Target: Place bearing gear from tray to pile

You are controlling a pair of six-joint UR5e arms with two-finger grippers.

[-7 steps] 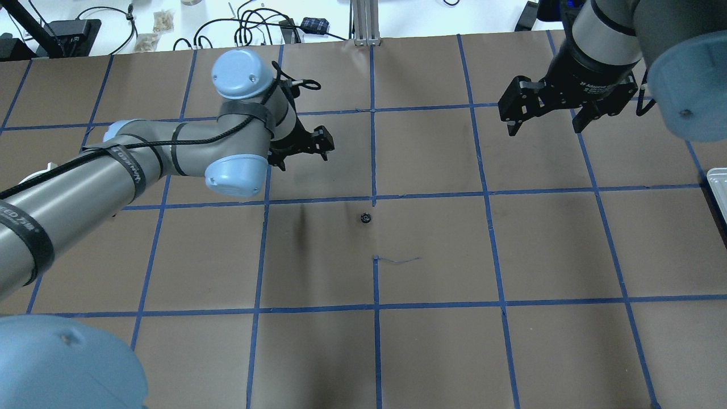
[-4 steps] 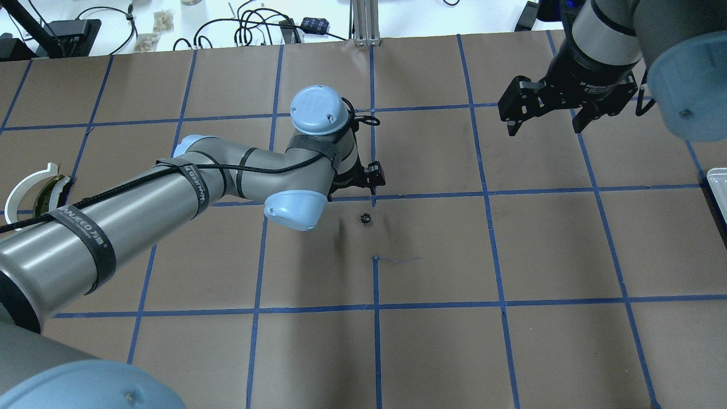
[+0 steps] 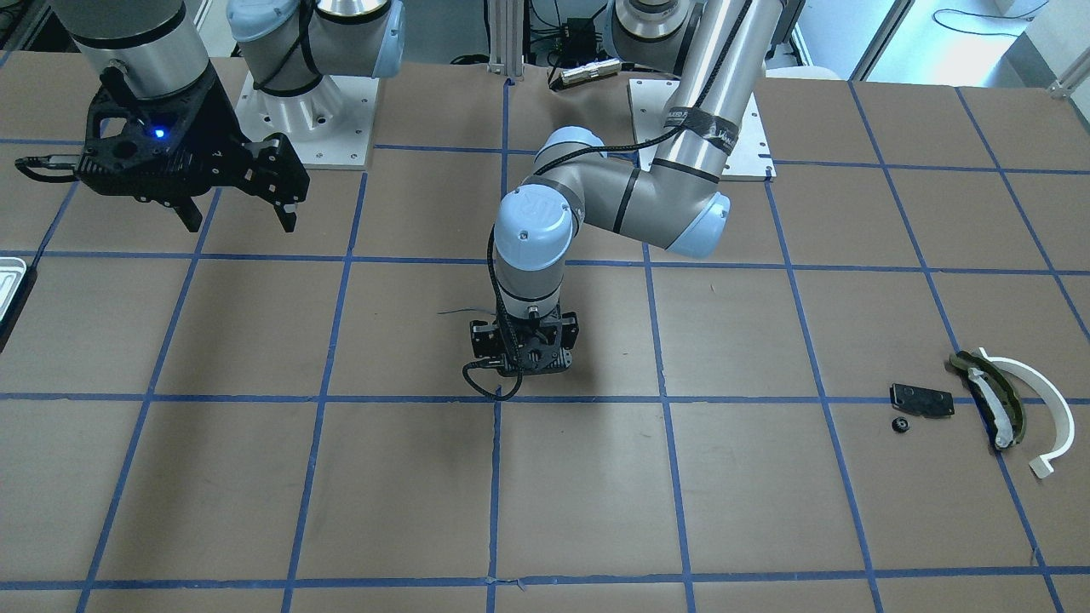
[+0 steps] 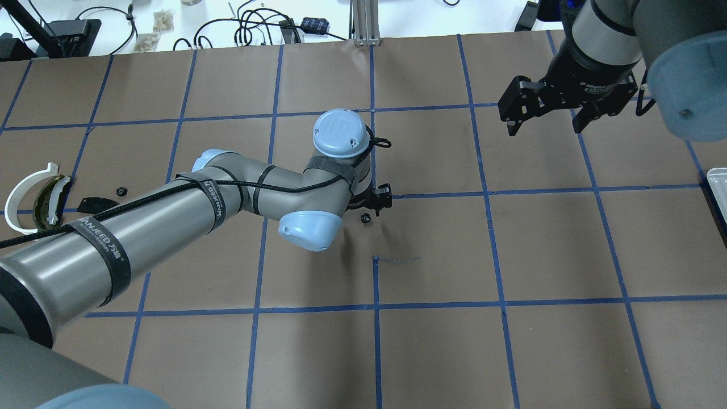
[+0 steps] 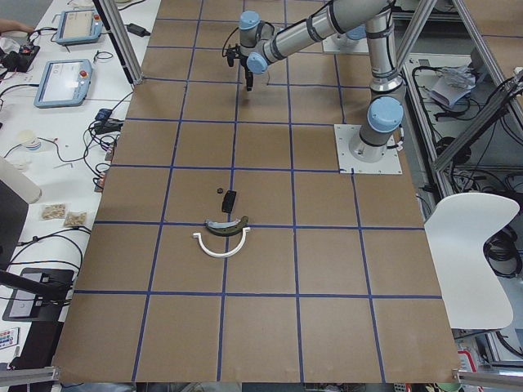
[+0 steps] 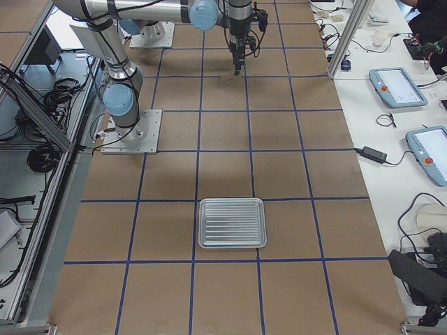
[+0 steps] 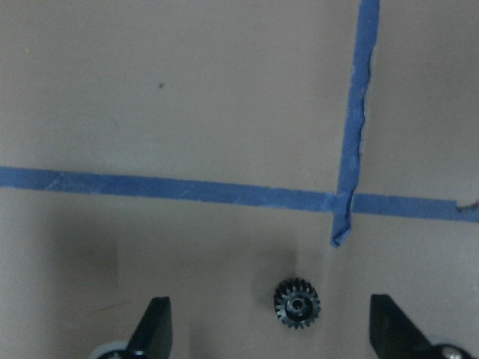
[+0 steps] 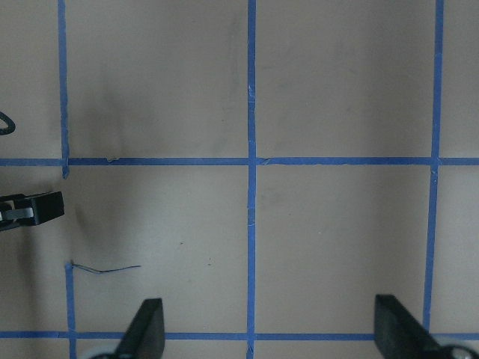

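The left gripper point(image 7: 267, 303) hangs low at mid-table, fingers spread wide. The bearing gear point(image 7: 297, 304) lies loose between them, off-centre, touching neither. It rests flat, bore up, round, so no axis is longer. It sits just below a blue tape line point(image 7: 187, 191), brown paper point(image 7: 187, 97) on every side. The right gripper point(image 4: 545, 129) gapes in the air. The pile point(image 3: 988, 393) and the tray point(image 6: 202, 223) sit well apart, at opposite ends.

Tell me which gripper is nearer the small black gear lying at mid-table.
Left. The left gripper hangs just above the gear, its open fingers either side of it. The right gripper hangs far off, several grid squares away.
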